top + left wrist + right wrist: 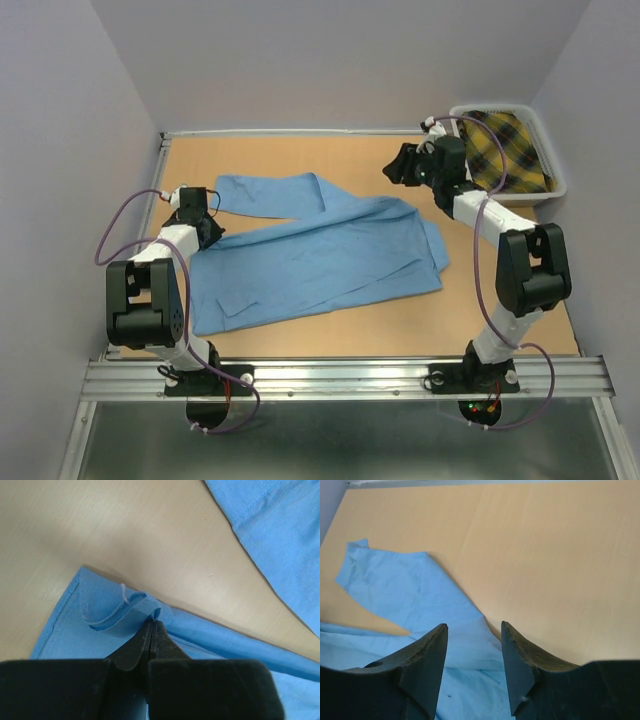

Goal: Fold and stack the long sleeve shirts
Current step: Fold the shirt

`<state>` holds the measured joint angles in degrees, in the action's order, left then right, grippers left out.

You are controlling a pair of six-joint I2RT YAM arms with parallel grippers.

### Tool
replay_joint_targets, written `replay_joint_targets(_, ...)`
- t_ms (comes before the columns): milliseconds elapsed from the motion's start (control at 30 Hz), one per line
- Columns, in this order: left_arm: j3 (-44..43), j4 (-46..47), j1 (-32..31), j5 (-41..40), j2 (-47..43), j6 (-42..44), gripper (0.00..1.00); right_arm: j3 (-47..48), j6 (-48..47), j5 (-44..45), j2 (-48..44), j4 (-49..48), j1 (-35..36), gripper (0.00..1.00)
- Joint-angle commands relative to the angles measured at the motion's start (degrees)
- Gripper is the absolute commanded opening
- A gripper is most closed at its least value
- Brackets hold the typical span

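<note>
Wooden table (300, 155) carries a shirt (320, 265); left gripper (152, 626) pinches its hem corner to fold, right gripper (474, 626) gapes empty.

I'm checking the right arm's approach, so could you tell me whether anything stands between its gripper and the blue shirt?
Nothing visible does. The right gripper hangs open over the shirt's edge, only cloth and bare table beneath. The bin sits beside it, out of the way.

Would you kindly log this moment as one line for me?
left pincer: shut on blue shirt hem corner | right pincer: open, empty
</note>
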<state>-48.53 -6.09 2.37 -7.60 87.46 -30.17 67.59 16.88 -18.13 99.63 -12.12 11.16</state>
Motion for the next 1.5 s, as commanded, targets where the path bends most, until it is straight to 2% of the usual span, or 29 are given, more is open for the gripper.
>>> replay_joint_targets(0,-0.34,0.64,0.44,-1.46,-2.82,1.78,0.0,7.63,-3.7,-6.12,4.59,10.35,-0.35,0.53)
replay_joint_targets(133,0.19,0.64,0.44,-1.19,-2.65,1.96,0.0,14.56,-6.41,-12.43,11.18,13.95,-0.26,0.53)
replay_joint_targets(400,1.07,0.99,0.09,-0.31,-2.56,2.84,0.0,19.07,-11.33,-14.13,20.33,15.46,1.49,0.54)
replay_joint_targets(600,0.72,0.9,0.0,-0.67,-2.65,2.75,0.0,9.07,-14.86,-10.26,14.28,14.76,3.87,0.54)
replay_joint_targets(733,0.37,0.81,0.0,-0.93,-2.65,2.93,0.0,-1.73,-15.04,-6.58,7.25,10.99,4.31,0.54)
replay_joint_targets(967,0.46,0.81,0.09,-2.07,-3.44,3.63,0.0,-13.52,-13.37,-3.58,-1.01,7.47,5.28,0.54)
replay_joint_targets(1100,-0.33,0.72,-0.09,-1.46,-3.52,3.81,0.0,-13.19,-11.96,-3.58,-2.6,6.85,5.28,0.54)
replay_joint_targets(1333,-0.51,0.46,0.0,-1.63,-4.05,3.63,0.0,-4.85,-11.17,-6.83,0.91,7.02,5.28,0.48)
replay_joint_targets(1433,-0.6,0.38,0.0,-1.46,-3.79,3.19,0.0,-3.0,-11.26,-7.88,2.31,7.11,5.28,0.39)
replay_joint_targets(1467,-0.86,0.46,0.0,-1.37,-3.7,3.19,0.0,-2.21,-11.35,-8.23,2.58,7.28,5.28,0.33)
